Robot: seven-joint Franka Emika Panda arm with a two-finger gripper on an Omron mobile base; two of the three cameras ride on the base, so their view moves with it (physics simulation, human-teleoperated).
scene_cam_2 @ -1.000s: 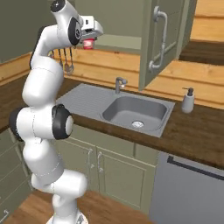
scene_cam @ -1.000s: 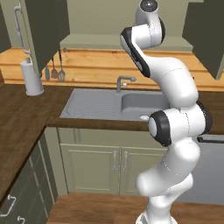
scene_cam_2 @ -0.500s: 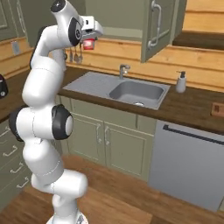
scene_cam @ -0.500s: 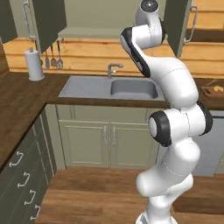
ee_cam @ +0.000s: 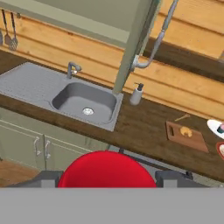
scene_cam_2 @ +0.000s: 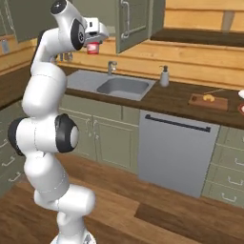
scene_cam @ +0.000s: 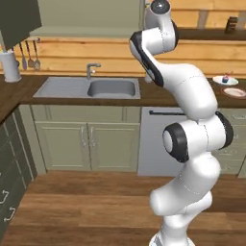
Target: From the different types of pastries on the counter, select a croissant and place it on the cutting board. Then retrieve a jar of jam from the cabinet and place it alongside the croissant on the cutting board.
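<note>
The base has swung right; the gripper (scene_cam_2: 94, 46) clamps the jar of jam (ee_cam: 106, 169), with the cutting board (ee_cam: 186, 136) now ahead, the croissant on it.

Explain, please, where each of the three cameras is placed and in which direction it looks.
Left base view: behind the arm, on its left, facing the sink and counter.
Right base view: behind on its right, facing sink and cutting board; gripper holds the jar of jam.
Hand view: on the hand, looking down over the jar at the sink, the board and the croissant.
All three share the sink.
</note>
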